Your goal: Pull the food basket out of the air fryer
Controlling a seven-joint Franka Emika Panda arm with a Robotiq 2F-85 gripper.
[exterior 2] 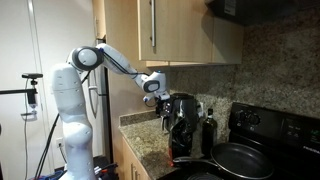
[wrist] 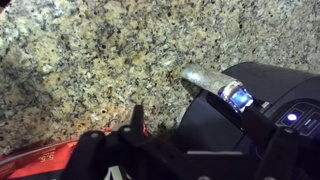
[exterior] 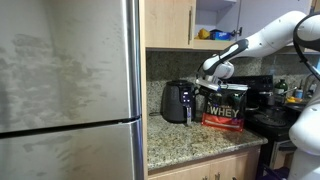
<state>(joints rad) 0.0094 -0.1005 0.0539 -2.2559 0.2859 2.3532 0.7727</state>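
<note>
Jaws fully open: two dark shapes along the bottom of the wrist view, with a wide gap between them. Gripper [exterior: 206,84] hanging just above and beside the air fryer [exterior: 177,96], nothing visibly pinched.

Food basket [exterior: 179,113] apparently seated in the fryer's lower front, toward the back edge of the tabletop [exterior: 195,142], just beside the black-and-red bag [exterior: 225,108]. Probably a rigid drawer, light when empty, held by friction or a catch. Glossy shell likely slippery, so best taken by the short front handle, visible here as a silver-grey bar, and drawn straight out, level. Some risk of dragging the whole light fryer across the polished granite instead of freeing the drawer.

Little room around: bag close on one side, refrigerator [exterior: 65,80] on the other, cabinets [exterior: 170,22] overhead, stove [exterior 2: 272,125] and pan [exterior 2: 240,160] further along.
</note>
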